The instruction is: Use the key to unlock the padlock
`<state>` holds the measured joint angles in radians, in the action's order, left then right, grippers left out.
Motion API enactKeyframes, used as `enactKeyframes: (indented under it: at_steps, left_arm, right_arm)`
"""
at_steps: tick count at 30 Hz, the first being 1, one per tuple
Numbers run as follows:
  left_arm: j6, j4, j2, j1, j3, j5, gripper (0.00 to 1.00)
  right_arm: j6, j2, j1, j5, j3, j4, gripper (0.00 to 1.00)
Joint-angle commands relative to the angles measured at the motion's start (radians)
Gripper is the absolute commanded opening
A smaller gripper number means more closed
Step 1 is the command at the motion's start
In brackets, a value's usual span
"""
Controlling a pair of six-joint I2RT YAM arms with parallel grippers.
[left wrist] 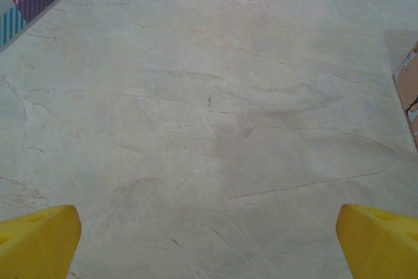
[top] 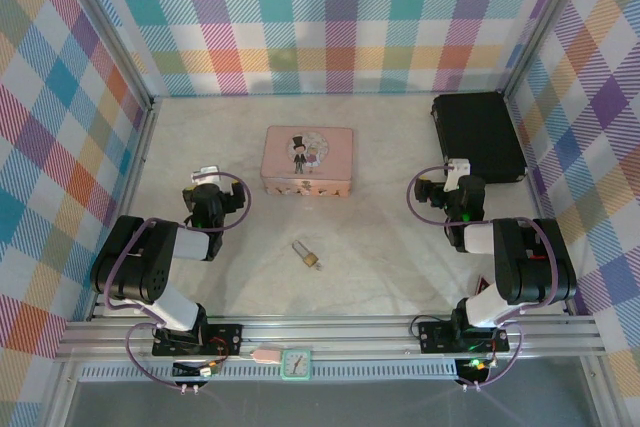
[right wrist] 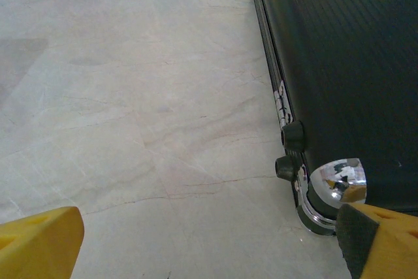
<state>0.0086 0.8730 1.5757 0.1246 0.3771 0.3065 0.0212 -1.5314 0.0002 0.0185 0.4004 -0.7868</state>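
Since the top view has the padlock (top: pixel 308 256) lying loose on the table (top: pixel 400 267) well behind both wrists, the left fingers (left wrist: pixel 39 240) gape released over bare table, and the right fingers (right wrist: pixel 39 243), equally released, have a black case (right wrist: pixel 339 63) ahead-right, apparently ready to grasp.

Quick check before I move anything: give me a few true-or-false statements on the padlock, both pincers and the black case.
1. The padlock lies on the table, nearer the arm bases than the pink tin. True.
2. The left pincer is shut on the padlock. False: it is open, with bare table beneath it.
3. The black case lies just ahead of the right pincer, on its right side. True.
4. The right pincer is shut. False: its yellow fingers stand wide apart.
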Motion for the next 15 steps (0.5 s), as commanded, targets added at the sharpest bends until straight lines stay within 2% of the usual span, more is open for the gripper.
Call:
enactKeyframes:
  at_steps: [1,15]
  left_arm:
    - [-0.006,0.014,0.004,-0.015,0.022,-0.017,1.00]
    - [-0.006,0.012,0.004,-0.016,0.023,-0.019,1.00]
  right_arm:
    - [-0.004,-0.003,0.004,-0.019,0.012,-0.037,0.99]
    - [-0.009,-0.002,0.006,-0.021,0.015,-0.034,0.99]
